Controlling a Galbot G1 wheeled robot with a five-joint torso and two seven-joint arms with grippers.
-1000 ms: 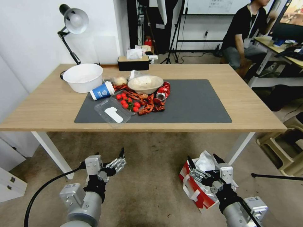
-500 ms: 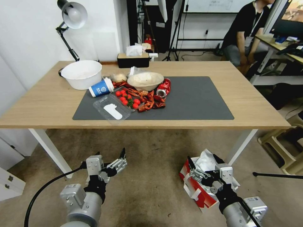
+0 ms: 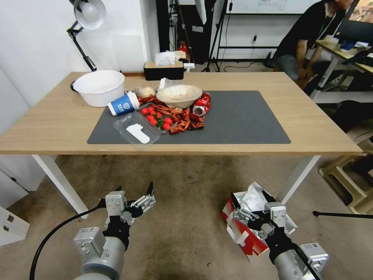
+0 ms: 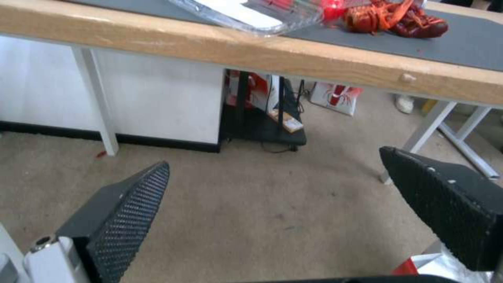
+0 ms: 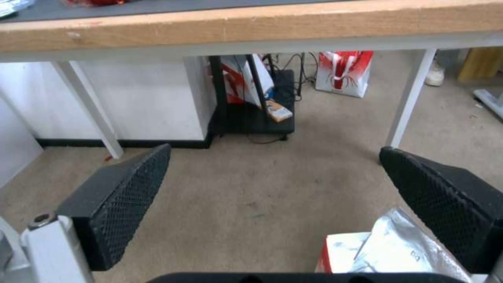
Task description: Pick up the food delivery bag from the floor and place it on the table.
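The food delivery bag (image 3: 243, 230) sits on the carpet at my lower right, red and white, with crumpled silver foil lining standing out of its top. My right gripper (image 3: 250, 196) hovers open just above its near side, and the foil (image 5: 390, 251) lies by one finger. My left gripper (image 3: 135, 189) hangs open over bare carpet to the left, apart from the bag; a corner of the bag (image 4: 422, 269) is at the edge of its wrist view. The table (image 3: 314, 128) stands ahead, light wood with a dark grey mat (image 3: 241, 120).
On the table's left half are a white bowl (image 3: 99, 87), a blue cup (image 3: 123, 104), crayfish and tomatoes (image 3: 171, 118) and a clear tray (image 3: 136, 132). White table legs (image 3: 297, 179) flank the carpet. A yellowish stool (image 3: 345, 182) stands at the right.
The whole head view has shifted, so the table sits slightly higher and wider in it: the camera moved. Both grippers and the bag hold the same places.
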